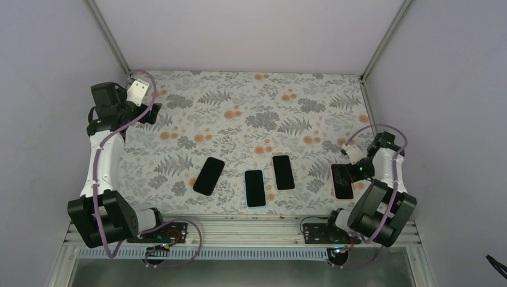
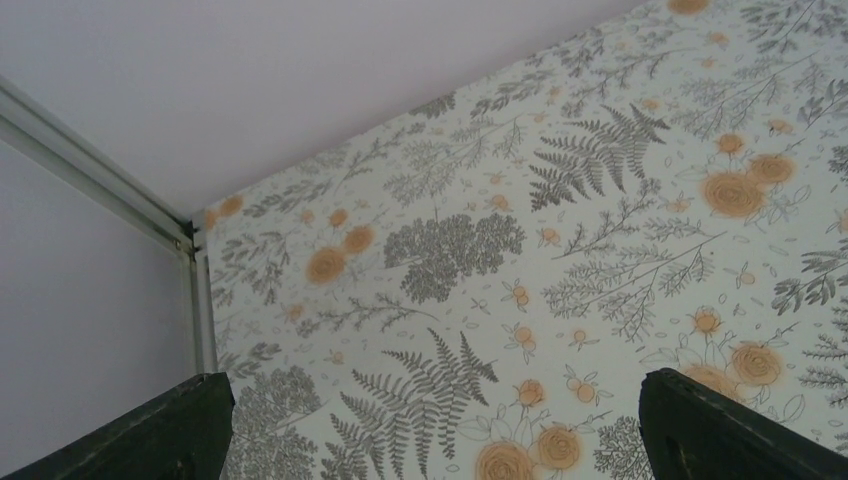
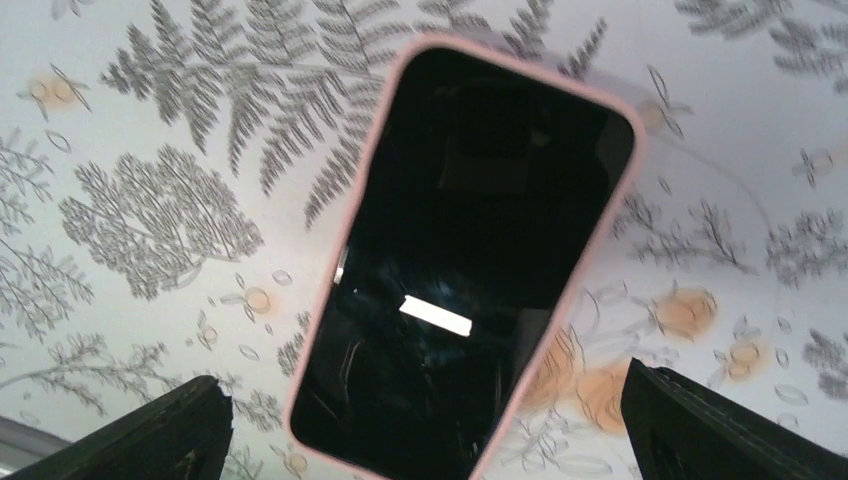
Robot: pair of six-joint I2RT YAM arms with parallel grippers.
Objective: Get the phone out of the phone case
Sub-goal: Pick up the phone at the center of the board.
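The phone [image 3: 470, 270] lies screen-up in its pink case [image 3: 572, 280] at the near right of the table [image 1: 251, 107], directly under your right gripper [image 3: 425, 380], whose jaws stand wide apart and hold nothing. Come down square to the long edges, so that one finger catches the case rim near a corner and peels it instead of pinching case and phone together. Your left gripper [image 1: 149, 112] (also released, off at the far left corner) should probably come over to pin the case.
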